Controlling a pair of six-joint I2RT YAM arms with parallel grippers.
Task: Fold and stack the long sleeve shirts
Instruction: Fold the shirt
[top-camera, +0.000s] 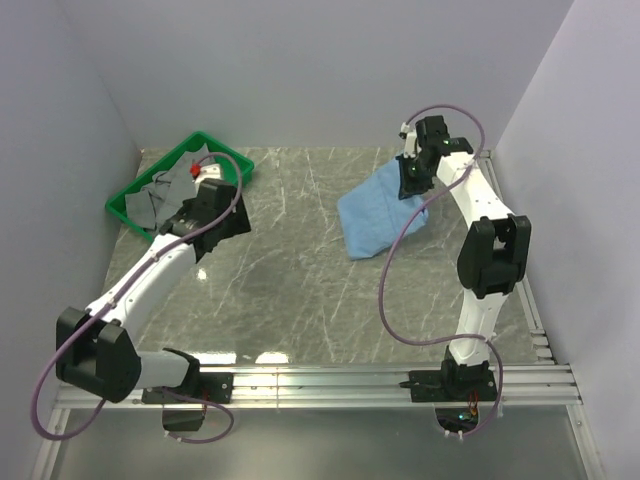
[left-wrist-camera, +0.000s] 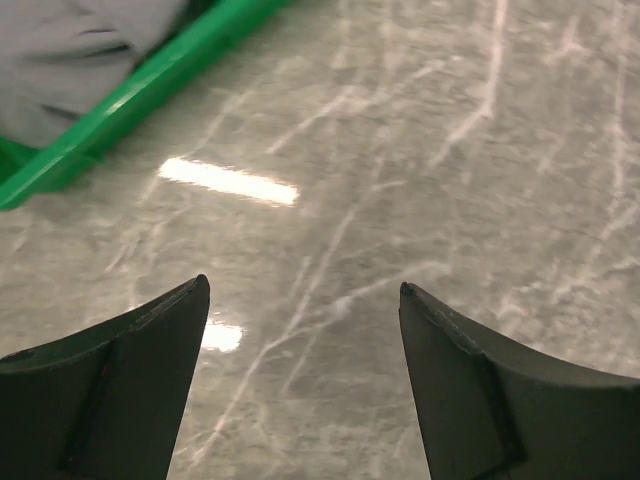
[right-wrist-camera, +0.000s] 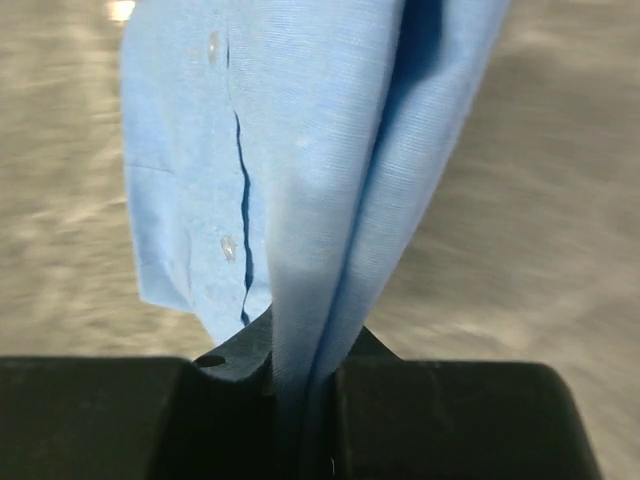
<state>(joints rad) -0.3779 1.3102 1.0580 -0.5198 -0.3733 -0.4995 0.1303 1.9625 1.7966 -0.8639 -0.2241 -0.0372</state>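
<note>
The shirt (top-camera: 385, 210) sits on the bench (top-camera: 290, 270), well to the right of the tray (top-camera: 118, 213). It is partly bunched, with one edge lifted. The right fingers (right-wrist-camera: 440, 420) are nearly closed and pinch a doubled fold of it next to the button placket.

The cloth looks thin, light and limp. It will probably sag and slide out of a loose pinch, so the firmer seams are the better places to grip: placket, collar, cuff or hem. The left fingers (left-wrist-camera: 120, 380) are spread wide and hold nothing. They hover above bare bench just beside the tray's right side.

By count there is one blue shirt, with two buttons (right-wrist-camera: 228, 247) showing in the wrist view, and one tray. Grey cloth (top-camera: 160, 190) lies in the tray; I cannot tell how many pieces it is.
</note>
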